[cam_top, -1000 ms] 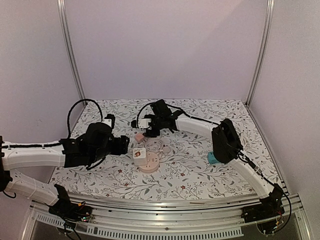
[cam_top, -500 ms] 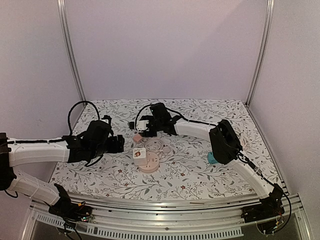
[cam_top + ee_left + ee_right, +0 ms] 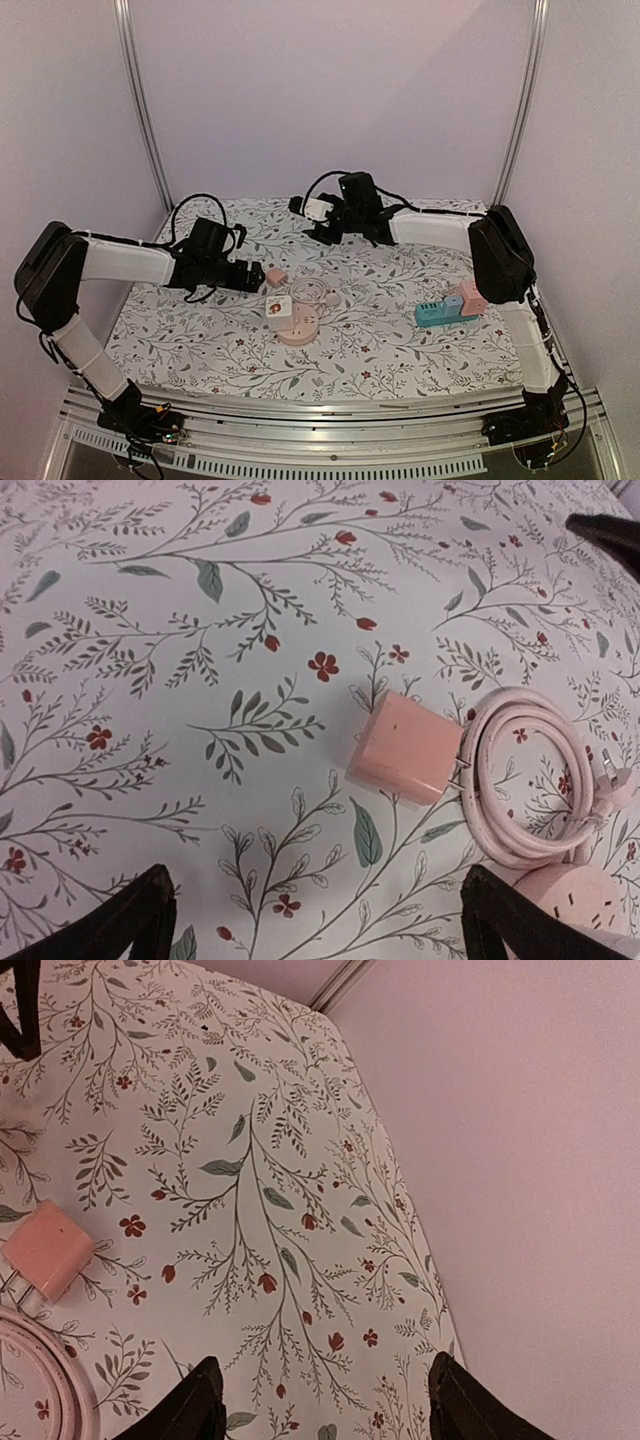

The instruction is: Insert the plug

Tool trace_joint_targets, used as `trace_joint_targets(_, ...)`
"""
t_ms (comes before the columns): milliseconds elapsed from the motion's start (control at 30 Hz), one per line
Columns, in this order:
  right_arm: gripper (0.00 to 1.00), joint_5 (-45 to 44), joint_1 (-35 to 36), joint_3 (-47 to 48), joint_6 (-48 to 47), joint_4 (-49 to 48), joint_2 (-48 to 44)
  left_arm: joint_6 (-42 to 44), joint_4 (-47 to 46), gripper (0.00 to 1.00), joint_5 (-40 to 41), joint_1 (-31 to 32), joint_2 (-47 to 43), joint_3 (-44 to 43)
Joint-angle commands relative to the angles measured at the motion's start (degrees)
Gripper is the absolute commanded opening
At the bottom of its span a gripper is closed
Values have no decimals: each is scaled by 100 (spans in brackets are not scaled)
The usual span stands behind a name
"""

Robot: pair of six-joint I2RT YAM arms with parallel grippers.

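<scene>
Both pincers released above the flowered table [image 3: 400,340], with the plug lying loose.
The left gripper [image 3: 315,925] gapes wide and empty. The round pink socket [image 3: 585,900] sits by its right finger, the coiled cable [image 3: 530,790] just beyond that. The pink plug [image 3: 405,748] lies straight ahead of its jaws, prongs against the coil. The right gripper [image 3: 325,1400] is parted on nothing, and the plug lies ahead and leftward in its wrist view.

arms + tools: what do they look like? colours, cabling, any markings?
The left arm and right arm have white tubular links with black joint housings. The left tool and right tool are black. Loose black cables loop over each wrist. No markings legible.
</scene>
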State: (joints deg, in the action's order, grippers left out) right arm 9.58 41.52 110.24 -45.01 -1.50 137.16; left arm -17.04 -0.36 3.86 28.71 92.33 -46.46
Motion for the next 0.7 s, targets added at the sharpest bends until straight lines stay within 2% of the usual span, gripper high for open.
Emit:
trace_joint_targets(0, 68, -120, -65, -398, 457, -334, -851, 685, -50, 99, -1123, -181, 441, -508)
trace_joint_targets(233, 70, -255, -65, -830, 515, -360, -1262, 990, 542, 99, -1440, -181, 1103, -1220)
trace_joint_targets(333, 70, -224, -65, -994, 567, -394, -1363, 956, 763, 92, -1398, -174, 1391, -1509)
trace_joint_targets(467, 70, -145, -64, -1266, 680, -543, -1530, 937, 971, 88, -1295, -164, 1629, -1750)
trace_joint_targets(667, 70, -100, -65, -1668, 792, -778, -1773, 958, 1176, 86, -1393, -78, 1848, -1961)
